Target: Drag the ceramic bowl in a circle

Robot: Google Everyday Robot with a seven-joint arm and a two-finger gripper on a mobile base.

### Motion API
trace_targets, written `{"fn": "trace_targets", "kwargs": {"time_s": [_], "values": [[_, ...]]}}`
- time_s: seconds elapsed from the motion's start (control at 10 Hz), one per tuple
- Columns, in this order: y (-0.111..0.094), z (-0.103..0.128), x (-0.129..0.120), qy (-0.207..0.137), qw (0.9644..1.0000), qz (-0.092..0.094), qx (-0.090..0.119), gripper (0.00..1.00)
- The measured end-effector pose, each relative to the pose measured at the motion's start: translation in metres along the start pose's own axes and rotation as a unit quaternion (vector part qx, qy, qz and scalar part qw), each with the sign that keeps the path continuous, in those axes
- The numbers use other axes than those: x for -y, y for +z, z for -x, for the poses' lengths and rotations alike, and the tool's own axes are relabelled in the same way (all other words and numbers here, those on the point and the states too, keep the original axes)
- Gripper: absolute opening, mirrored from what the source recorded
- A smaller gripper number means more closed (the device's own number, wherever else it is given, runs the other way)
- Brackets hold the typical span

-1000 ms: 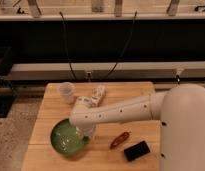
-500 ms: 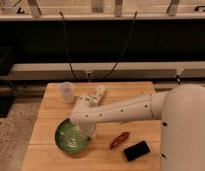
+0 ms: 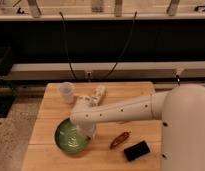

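The ceramic bowl (image 3: 69, 138), wide, green and glazed with pale rings inside, sits on the wooden table (image 3: 46, 117) near its front left. My white arm reaches in from the right. My gripper (image 3: 86, 131) points down at the bowl's right rim and is in contact with it. The arm's end hides the right edge of the bowl.
A small clear plastic cup (image 3: 66, 92) stands at the back left of the table. A white crumpled object (image 3: 98, 94) lies behind the arm. A red-brown item (image 3: 119, 139) and a flat black item (image 3: 136, 150) lie to the right of the bowl. The table's front edge is close below the bowl.
The bowl and gripper together shifted slightly right and back, then stayed there. The other items have not moved.
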Motion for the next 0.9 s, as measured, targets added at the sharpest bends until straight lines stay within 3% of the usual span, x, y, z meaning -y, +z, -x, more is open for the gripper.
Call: {"fn": "trace_targets", "kwargs": {"time_s": [0.2,0.9], "values": [[-0.004,-0.014,-0.003,0.002,1.0,-0.007,-0.003,0.04],[-0.013,-0.028,-0.005,-0.001,0.9998,-0.019,-0.002,0.04]]}}
